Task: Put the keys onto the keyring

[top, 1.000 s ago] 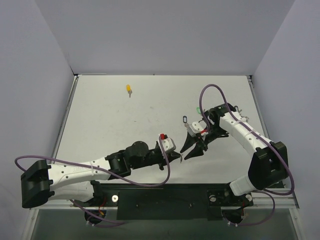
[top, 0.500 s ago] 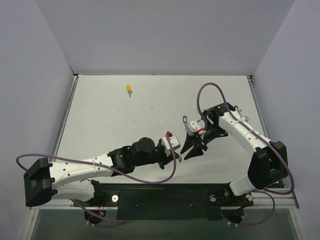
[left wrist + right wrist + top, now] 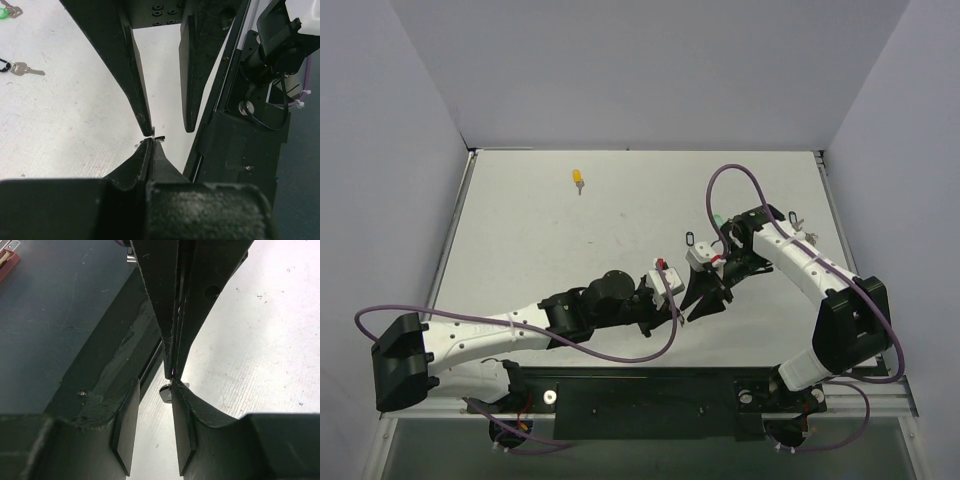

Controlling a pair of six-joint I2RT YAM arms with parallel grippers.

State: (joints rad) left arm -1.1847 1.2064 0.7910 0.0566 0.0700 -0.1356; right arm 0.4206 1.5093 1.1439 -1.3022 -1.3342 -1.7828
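Well inside lilac walls [image 3: 640, 70], over the white table [image 3: 540, 250], the clamped-shut left hand [image 3: 151, 142] faces the half-open right hand [image 3: 167, 129].

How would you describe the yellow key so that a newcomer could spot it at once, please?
Take the white table and look toward its far edge, left of centre. A tiny yellow-headed key lies there alone; the green-headed key lies over by the right arm.
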